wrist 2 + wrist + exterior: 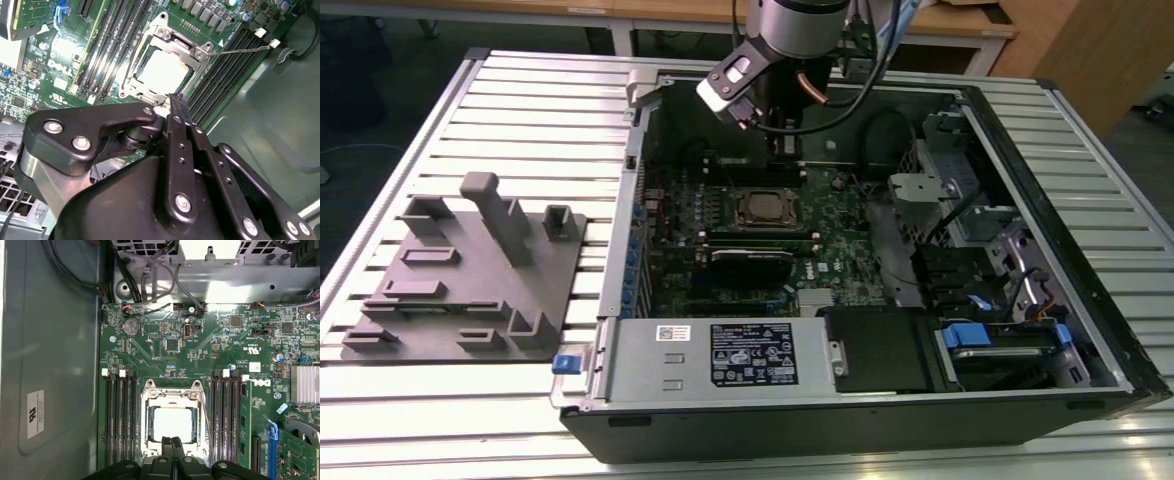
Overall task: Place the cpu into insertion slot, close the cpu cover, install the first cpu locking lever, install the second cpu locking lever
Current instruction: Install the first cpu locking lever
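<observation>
Gripper (172, 444), fingers pinched together on nothing, is hovering just beside the cpu (172, 422), which is sitting in the insertion slot (149, 426) under the cpu cover (172, 395) (light, stiff, probably fragile; best handled by its edges).

The arm (794, 25) has a round silver-grey wrist part with a dark band. On its side, towards the exterior view's left, sits a white and grey camera block (731, 88). A black cable (874, 75) hangs beside it. The gripper (176, 100) is matte black, made of flat links joined by silver screws (183, 202).
</observation>
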### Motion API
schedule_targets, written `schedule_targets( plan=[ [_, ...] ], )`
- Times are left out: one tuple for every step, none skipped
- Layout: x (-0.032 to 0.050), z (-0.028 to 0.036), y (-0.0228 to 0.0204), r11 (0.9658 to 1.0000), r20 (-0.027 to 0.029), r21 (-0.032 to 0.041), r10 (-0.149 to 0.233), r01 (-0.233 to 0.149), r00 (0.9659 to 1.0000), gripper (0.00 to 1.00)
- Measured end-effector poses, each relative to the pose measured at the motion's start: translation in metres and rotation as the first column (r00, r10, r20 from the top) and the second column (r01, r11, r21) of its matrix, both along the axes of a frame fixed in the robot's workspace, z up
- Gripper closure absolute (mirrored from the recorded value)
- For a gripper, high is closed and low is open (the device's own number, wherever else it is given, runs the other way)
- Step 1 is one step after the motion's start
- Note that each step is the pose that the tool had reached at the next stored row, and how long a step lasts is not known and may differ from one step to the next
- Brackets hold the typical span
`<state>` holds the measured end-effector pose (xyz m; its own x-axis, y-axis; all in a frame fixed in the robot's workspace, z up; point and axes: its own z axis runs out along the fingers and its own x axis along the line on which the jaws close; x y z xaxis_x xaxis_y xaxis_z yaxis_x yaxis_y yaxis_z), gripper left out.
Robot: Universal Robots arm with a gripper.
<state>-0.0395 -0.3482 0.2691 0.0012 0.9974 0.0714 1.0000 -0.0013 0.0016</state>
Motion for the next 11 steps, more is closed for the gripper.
schedule_targets(
  plan=[
    [0.0000, 0.0000, 0.0000, 1.0000, 0.0000, 0.0000, 0.002, -0.002, 1.0000, 0.89],
    [0.0000, 0.0000, 0.0000, 1.0000, 0.0000, 0.0000, 0.004, -0.004, 1.0000, 0.89],
    [0.0000, 0.0000, 0.0000, 1.0000, 0.0000, 0.0000, 0.005, -0.005, 1.0000, 0.89],
    [0.0000, 0.0000, 0.0000, 1.0000, 0.0000, 0.0000, 0.007, -0.007, 1.0000, 0.89],
    [0.0000, 0.0000, 0.0000, 1.0000, 0.0000, 0.0000, 0.008, -0.008, 1.0000, 0.89],
    [0.0000, 0.0000, 0.0000, 1.0000, 0.0000, 0.0000, 0.010, -0.010, 1.0000, 0.89],
    [0.0000, 0.0000, 0.0000, 0.9999, 0.0000, 0.0000, 0.011, -0.011, 0.9999, 0.89],
    [0.0000, 0.0000, 0.0000, 0.9999, 0.0000, 0.0000, 0.013, -0.013, 0.9999, 0.89],
    [0.0000, 0.0000, 0.0000, 0.9999, 0.0000, 0.0000, 0.014, -0.014, 0.9999, 0.89],
    [0.0000, 0.0000, 0.0000, 0.9999, 0.0000, 0.0000, 0.015, -0.015, 0.9999, 0.89],
    [0.0000, 0.0000, 0.0000, 0.9999, 0.0000, 0.0000, 0.017, -0.017, 0.9999, 0.89]
  ],
)
